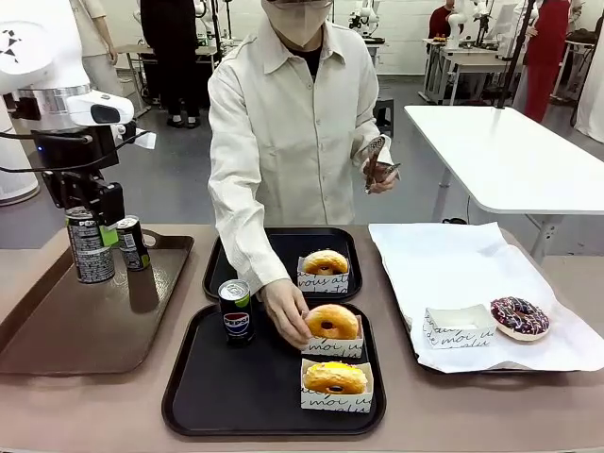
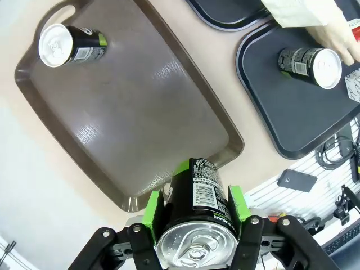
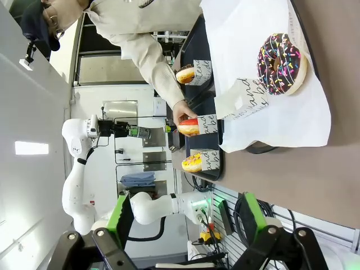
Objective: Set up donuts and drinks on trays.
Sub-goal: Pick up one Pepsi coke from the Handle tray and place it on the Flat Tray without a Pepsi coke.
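Front view: left pincer [image 1: 92, 231] clamps can [image 1: 92, 261] upright, top up; right pincer [image 3: 185, 215] spread wide.

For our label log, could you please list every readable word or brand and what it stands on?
"pepsi": soda can on the near black tray.
"moi": empty paper boat on the white paper.
"ous at": filled paper boat on the far black tray.
Unreadable: fine print and barcode on the black can in the left gripper.
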Controlling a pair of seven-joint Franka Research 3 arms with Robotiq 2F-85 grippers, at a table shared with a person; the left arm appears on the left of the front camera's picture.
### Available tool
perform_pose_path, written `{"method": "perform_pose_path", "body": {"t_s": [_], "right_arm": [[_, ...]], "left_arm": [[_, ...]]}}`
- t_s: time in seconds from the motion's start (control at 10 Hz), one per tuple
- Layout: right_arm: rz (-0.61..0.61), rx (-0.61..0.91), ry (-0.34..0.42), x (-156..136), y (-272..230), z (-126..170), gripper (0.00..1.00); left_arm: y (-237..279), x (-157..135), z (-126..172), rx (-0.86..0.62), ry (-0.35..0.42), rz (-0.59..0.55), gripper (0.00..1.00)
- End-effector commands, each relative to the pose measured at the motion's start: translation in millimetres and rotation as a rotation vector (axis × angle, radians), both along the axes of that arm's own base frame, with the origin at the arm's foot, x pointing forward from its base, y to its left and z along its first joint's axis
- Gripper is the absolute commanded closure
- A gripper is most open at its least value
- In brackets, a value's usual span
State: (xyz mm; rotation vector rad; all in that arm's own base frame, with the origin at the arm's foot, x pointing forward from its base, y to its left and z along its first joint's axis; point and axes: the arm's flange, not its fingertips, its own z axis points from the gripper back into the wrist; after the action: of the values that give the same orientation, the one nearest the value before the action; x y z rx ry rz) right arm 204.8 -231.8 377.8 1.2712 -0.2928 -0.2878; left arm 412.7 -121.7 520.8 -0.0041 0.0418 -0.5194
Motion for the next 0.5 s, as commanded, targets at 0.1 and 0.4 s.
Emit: {"method": "perform_pose_path", "body": {"t_s": [0.1,0.4], "right_arm": [[0.001,0.005,-0.015,-0.3,0.1,-0.1,0.0],[0.001,0.005,-0.015,-0.3,0.1,-0.1,0.0]], "left_arm": [[-1.9,5.5,-1.3,-0.008,-0.025,-0.011,0.42],[-12.0,11.7,-1.2,0.001,-0.027,-0.013,0.42]]}}
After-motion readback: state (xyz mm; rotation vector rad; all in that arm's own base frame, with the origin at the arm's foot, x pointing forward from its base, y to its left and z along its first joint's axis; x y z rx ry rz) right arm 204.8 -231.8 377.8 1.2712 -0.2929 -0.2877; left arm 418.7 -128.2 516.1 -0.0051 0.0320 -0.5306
